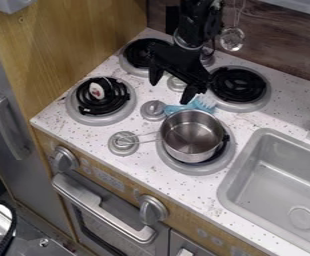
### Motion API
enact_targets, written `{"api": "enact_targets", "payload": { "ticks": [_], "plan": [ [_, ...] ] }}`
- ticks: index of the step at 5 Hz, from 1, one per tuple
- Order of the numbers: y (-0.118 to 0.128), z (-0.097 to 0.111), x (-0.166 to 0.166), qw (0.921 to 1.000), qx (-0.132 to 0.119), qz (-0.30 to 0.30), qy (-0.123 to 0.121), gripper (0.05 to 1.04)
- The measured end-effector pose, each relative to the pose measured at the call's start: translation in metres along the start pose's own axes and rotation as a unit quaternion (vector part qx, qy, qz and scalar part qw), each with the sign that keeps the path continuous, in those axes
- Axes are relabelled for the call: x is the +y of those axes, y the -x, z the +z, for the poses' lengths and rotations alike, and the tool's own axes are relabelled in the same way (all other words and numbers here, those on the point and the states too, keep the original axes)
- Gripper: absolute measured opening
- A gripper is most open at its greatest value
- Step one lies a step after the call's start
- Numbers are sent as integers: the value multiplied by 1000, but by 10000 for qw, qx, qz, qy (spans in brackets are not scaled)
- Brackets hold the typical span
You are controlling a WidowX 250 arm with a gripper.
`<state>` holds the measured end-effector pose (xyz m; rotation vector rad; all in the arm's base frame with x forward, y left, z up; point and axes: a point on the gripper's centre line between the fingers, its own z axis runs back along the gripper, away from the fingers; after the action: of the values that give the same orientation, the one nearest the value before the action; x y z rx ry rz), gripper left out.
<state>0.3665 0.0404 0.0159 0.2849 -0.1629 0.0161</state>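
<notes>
Black and empty at the gripper (174, 86), hanging with jaws spread wide near the blue brush (192, 105), just beyond the steel pot (192, 136) on its burner (201, 170). Holding nothing, lifting nothing; apparently only starting, leaving any grasping or moving undone.

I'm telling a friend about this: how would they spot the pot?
Start at the big grey sink. On the burner just left of it in the picture sits a round, lidless saucepan. Its shiny steel sets it apart from the blue brush behind it.

Pot (191, 135) on burner (193, 169), brush (178, 107) behind pot, sink (271, 172) right.
</notes>
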Motion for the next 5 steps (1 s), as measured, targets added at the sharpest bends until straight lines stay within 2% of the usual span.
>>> {"api": "enact_targets", "payload": {
  "ticks": [1,2,3,4,5],
  "plan": [
    [10,-13,-4,9997,235,-34,10,998],
    [-8,-22,10,9992,306,228,68,998],
    [-28,-37,53,9961,384,792,-93,998],
    [-45,-56,84,9922,482,1099,-324,998],
    [-55,-68,116,9853,651,1560,-246,998]
  ]
}}
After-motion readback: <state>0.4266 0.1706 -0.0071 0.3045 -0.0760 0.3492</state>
